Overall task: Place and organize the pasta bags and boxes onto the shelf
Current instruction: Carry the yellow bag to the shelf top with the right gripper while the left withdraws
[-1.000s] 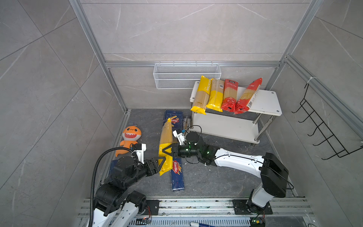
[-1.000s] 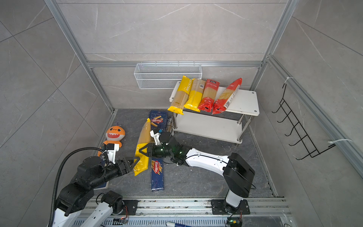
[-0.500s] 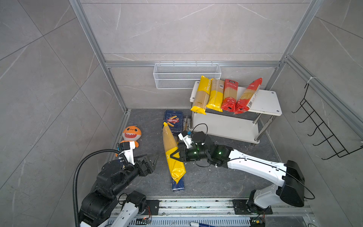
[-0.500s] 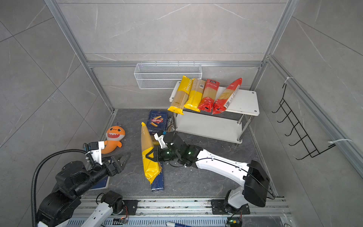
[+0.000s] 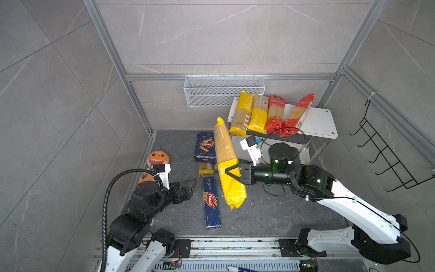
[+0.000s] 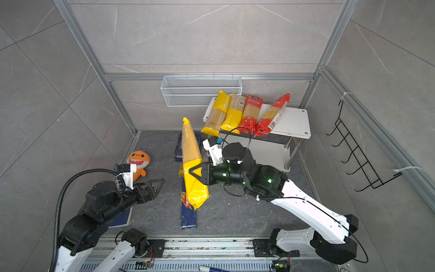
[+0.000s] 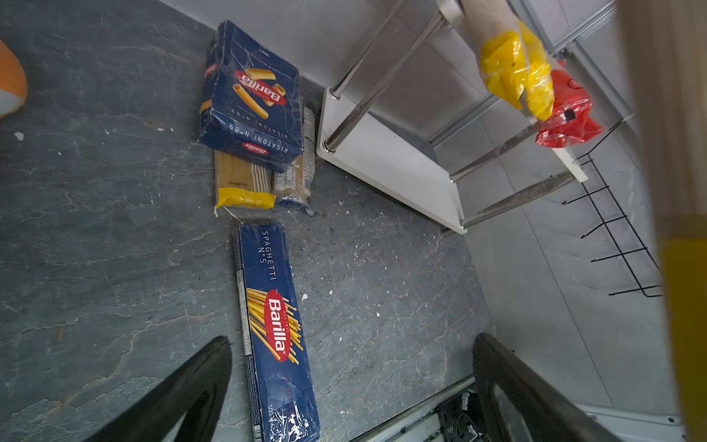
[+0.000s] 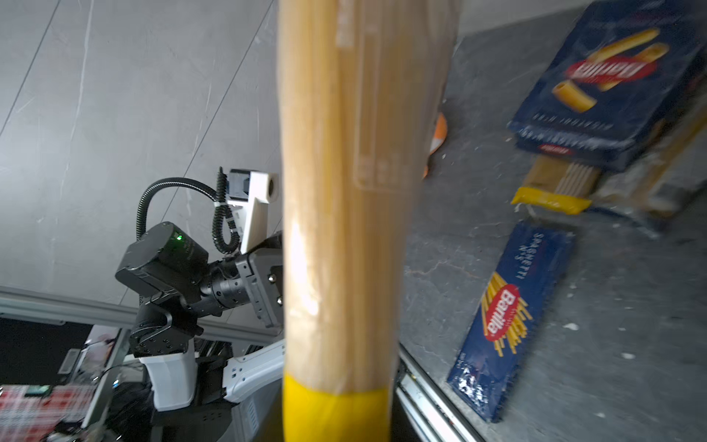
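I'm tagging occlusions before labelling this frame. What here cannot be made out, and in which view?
Left wrist view: the yellow-ended bag and clear bag show only ends; the rigatoni box covers the rest.
In a top view the rigatoni box sits mostly behind the held spaghetti bag.
Left wrist view's edge cuts off the orange plush.
Right wrist view: spaghetti box small print blurred.

Four bags point(image 5: 259, 113) lie on the shelf point(image 5: 317, 122); left of it, a box point(image 5: 205, 146) seemingly overlies two floor bags point(image 7: 245, 180).
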Action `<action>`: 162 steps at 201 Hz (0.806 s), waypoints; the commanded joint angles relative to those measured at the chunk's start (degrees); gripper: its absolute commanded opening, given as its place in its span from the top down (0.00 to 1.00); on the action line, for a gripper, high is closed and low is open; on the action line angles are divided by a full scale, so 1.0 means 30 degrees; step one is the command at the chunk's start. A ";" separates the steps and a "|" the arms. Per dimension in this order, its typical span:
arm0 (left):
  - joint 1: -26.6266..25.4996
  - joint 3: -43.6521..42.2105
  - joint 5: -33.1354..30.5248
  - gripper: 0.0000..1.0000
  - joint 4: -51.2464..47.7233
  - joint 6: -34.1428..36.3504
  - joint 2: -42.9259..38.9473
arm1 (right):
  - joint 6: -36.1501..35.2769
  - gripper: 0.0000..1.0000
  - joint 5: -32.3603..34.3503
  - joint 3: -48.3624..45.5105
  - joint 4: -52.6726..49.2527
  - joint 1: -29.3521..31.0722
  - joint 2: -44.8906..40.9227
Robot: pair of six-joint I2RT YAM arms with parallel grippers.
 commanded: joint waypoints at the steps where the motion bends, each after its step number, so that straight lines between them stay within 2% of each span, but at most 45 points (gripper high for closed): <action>1: -0.0053 -0.0218 0.1311 0.00 0.2087 0.0631 0.1564 | -0.2467 0.90 0.4031 0.3406 -0.3179 -0.0142 -0.1117; 44: -0.0053 -0.0140 0.2182 0.00 0.4559 0.0722 0.3866 | -0.4389 0.88 1.0792 0.9189 -0.8213 -0.0238 -0.0800; 73: -0.0053 0.0188 0.2682 0.00 0.5740 0.0936 0.5614 | -0.5294 0.86 1.5433 1.3538 -1.1541 -0.0267 0.0776; 94: -0.0053 0.0415 0.3261 0.00 0.6556 0.1024 0.6849 | -0.6016 0.85 1.7758 1.6441 -1.3158 -0.0353 0.2186; 117: -0.0053 0.0674 0.3744 0.00 0.7208 0.1141 0.7920 | -0.6814 0.84 1.8332 1.8537 -1.3799 -0.0854 0.3232; 134: -0.0053 0.0834 0.4094 0.00 0.7649 0.1162 0.8543 | -0.6896 0.82 1.7951 1.9305 -1.3942 -0.1613 0.3595; 148: -0.0053 0.0881 0.4305 0.00 0.7944 0.1176 0.8873 | -0.6627 0.82 1.6422 1.9080 -1.4093 -0.2852 0.3831; 162: -0.0053 0.0925 0.4426 0.00 0.8106 0.1213 0.9112 | -0.6060 0.82 1.3269 1.8847 -1.4276 -0.5719 0.4188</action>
